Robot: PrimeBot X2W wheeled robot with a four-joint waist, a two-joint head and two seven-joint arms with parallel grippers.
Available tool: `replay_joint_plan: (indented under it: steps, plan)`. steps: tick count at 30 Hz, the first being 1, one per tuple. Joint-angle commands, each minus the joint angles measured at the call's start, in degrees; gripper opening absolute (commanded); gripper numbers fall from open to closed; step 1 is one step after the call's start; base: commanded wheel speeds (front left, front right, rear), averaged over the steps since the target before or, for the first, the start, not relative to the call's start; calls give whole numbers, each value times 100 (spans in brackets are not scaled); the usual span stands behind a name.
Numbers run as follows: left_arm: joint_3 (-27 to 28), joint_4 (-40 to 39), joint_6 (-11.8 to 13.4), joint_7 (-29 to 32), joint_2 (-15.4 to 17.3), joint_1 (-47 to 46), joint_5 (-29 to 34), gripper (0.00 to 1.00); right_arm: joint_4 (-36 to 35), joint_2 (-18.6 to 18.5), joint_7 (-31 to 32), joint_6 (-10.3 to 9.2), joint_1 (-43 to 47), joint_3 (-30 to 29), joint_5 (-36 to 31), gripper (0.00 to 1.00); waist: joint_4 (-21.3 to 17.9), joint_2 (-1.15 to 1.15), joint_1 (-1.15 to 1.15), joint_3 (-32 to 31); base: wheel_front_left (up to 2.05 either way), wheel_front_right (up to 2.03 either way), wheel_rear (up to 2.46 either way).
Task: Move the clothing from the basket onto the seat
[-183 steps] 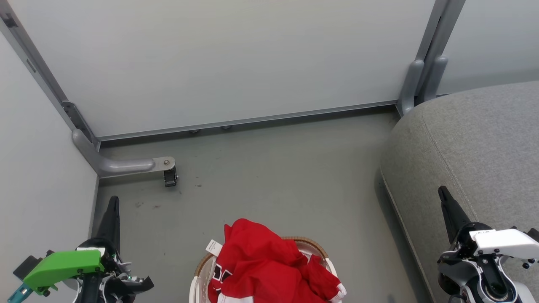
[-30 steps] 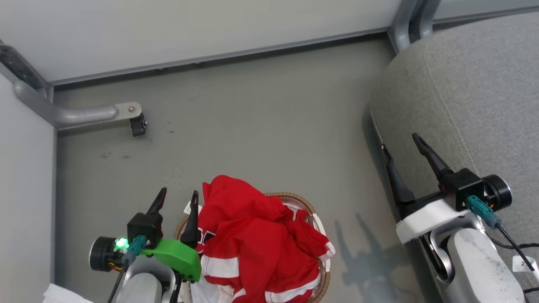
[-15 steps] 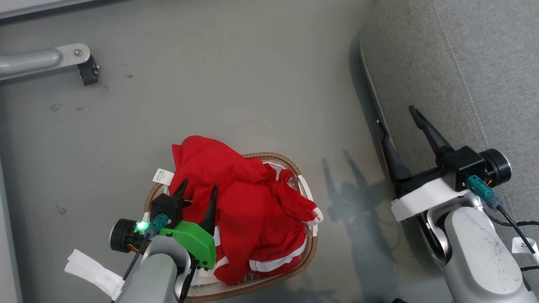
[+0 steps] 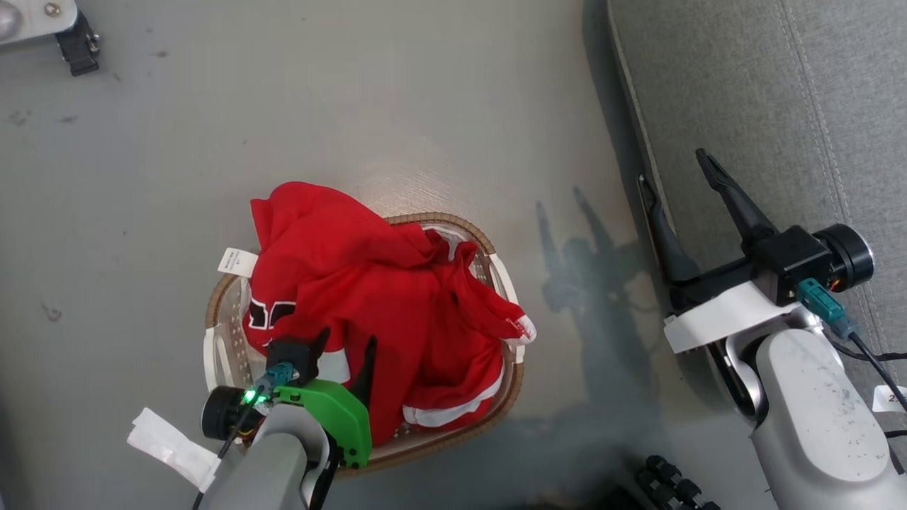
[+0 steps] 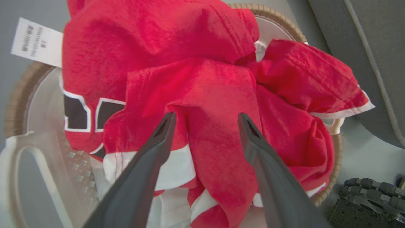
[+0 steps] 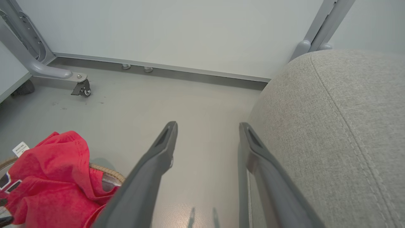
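Moved in from beside the rim, the left gripper [image 4: 348, 338] is now held over the bright red soft sports clothing [image 4: 397, 297], fingers apart, nothing clamped. That clothing is heaped in the oval white perforated brown-rimmed basket [image 4: 439, 218]. The right gripper [image 4: 672, 166] is held spread beside the large grey woven-fabric seat [image 4: 744, 85].

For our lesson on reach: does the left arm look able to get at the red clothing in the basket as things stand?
Probably yes: the left gripper hangs open just above the clothing heaped in the basket, nothing between them.
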Motion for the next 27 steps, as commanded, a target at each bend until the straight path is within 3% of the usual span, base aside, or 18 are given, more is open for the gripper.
replay_joint_plan:
  steps: [1,11,27]
  plan:
    - [-127,72,-17,-5,20,-181,-177,100,-48,-14,-24,-6,-53,-36,-40,100,-45,0,0,183,0,0,0]
    - [-878,282,-17,-5,68,-555,-1101,100,-199,55,-24,-6,-102,-84,-95,100,-135,0,0,607,0,0,0]
    - [-1694,1289,-17,53,216,-1489,-1658,100,-339,226,-24,-6,-190,-118,-65,100,-324,0,0,1141,0,0,0]
